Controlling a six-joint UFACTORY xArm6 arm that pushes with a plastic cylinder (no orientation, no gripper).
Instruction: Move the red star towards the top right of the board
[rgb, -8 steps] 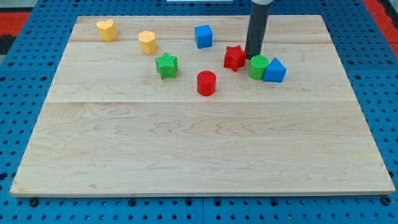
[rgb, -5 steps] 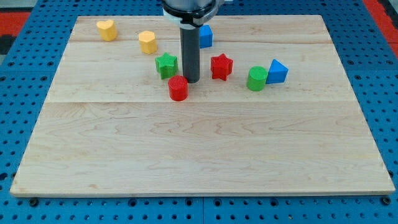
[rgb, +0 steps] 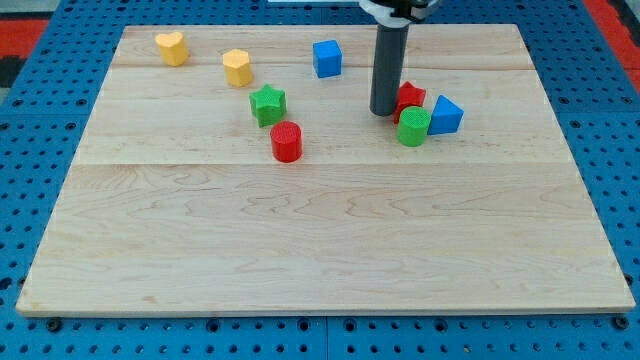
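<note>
The red star lies right of the board's upper middle, touching the green cylinder below it and close to the blue triangular block on its right. My tip stands on the board right against the star's left side. The dark rod rises from there to the view's top.
A red cylinder and a green star lie left of the tip. A blue cube sits above them. A yellow hexagonal block and a yellow heart lie at the upper left. The wooden board rests on a blue pegboard.
My tip swept left and pushed the red cylinder and red star leftward, then came back right, pushing the red star right against the green cylinder and blue block.
</note>
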